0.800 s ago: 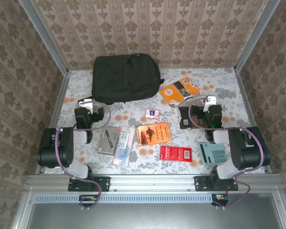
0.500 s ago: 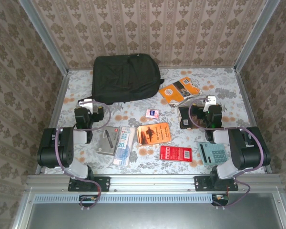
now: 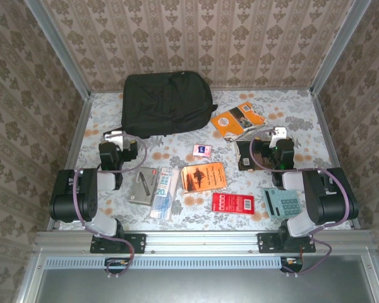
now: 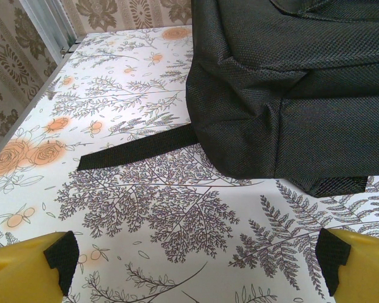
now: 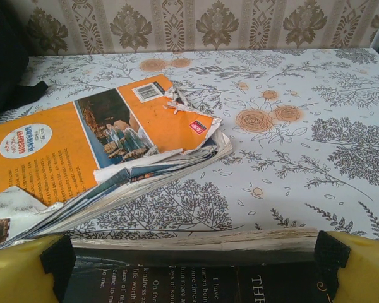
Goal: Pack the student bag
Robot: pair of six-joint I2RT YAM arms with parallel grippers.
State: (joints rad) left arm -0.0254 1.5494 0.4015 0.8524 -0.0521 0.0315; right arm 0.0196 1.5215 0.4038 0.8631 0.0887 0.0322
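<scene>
The student bag (image 3: pixel 167 101), a large black backpack, lies at the back left of the table; in the left wrist view the bag (image 4: pixel 290 88) is close ahead, a black strap (image 4: pixel 139 148) trailing from it. My left gripper (image 3: pixel 122 145) (image 4: pixel 196 262) is open over bare tabletop just short of the bag. My right gripper (image 3: pixel 260 150) (image 5: pixel 196 259) is open, and a black book (image 5: pixel 196 281) (image 3: pixel 245 154) lies flat on the table beneath and between its fingers. Beyond it lies a tattered orange book (image 5: pixel 107 145) (image 3: pixel 238 118).
Loose on the table are a small pink item (image 3: pixel 202 149), an orange book (image 3: pixel 203 177), a red flat pack (image 3: pixel 234 202), a calculator (image 3: pixel 283 203), a grey case (image 3: pixel 144 185) and a blue-white packet (image 3: pixel 166 189). Metal frame rails and papered walls enclose the table.
</scene>
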